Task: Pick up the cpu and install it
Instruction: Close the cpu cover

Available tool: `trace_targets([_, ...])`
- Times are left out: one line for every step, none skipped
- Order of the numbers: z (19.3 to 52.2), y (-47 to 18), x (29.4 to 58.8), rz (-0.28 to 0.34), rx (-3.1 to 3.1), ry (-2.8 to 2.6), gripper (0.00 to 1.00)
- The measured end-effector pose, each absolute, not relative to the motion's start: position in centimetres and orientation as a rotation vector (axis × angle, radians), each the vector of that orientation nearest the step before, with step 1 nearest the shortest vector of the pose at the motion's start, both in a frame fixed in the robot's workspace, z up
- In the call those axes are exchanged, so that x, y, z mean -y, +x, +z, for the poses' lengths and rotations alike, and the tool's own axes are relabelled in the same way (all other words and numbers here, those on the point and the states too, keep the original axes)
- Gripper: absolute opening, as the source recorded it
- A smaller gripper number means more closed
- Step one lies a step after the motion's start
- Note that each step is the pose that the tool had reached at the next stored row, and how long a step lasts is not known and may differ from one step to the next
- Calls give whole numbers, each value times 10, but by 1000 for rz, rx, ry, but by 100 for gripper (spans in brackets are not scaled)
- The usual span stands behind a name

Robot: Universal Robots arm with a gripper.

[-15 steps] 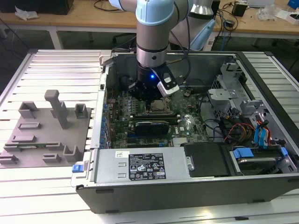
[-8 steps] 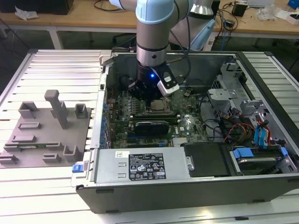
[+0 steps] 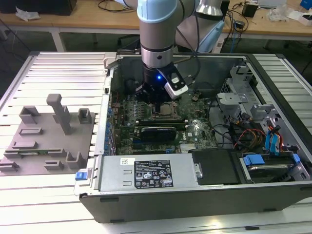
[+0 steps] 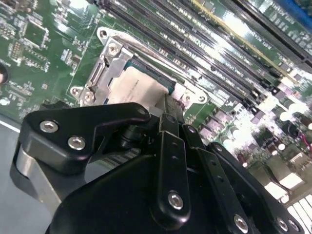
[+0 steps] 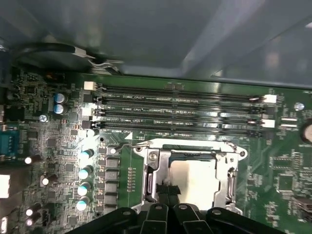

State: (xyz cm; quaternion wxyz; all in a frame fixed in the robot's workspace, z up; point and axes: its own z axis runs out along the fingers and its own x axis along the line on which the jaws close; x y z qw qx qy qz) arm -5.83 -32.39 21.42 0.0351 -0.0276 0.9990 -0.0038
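Silvery-white flat square cpu [image 5: 195, 176]: lies inside the metal socket frame [image 5: 152, 170] on the green motherboard [image 5: 48, 139]. Black gripper [image 5: 168, 189]: at the cpu's edge; cannot tell its grip state.

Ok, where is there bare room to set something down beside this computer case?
Bare slatted table lies beyond the grey fixture plate, at the exterior view's left of the computer case. Inside the case it is crowded: motherboard, cables, and the gripper over the cpu.
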Motion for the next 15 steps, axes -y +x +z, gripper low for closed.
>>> trace_targets([218,-58,324,-12,-3070,-85,11])
trace_targets([222,-58,324,-12,-3070,-85,11])
trace_targets([228,-58,324,-12,-3070,-84,11])
trace_targets([232,-58,324,-12,-3070,-84,11])
trace_targets([235,-58,324,-12,-3070,-84,11])
trace_targets([236,-58,324,-12,-3070,-85,11])
trace_targets([236,-57,324,-11,-3070,-85,11])
trace_targets([236,-56,324,-12,-3070,-85,11])
trace_targets([236,-53,324,-12,-3070,-84,11])
trace_targets([236,-48,324,-12,-3070,-84,11])
trace_targets([236,-36,324,-12,-3071,-84,11])
trace_targets([236,-31,324,-12,-3071,-85,11])
trace_targets([236,-30,324,-12,-3071,-85,11])
trace_targets([237,-30,324,-12,-3071,-84,11])
trace_targets([244,-29,324,-12,-3071,-84,11])
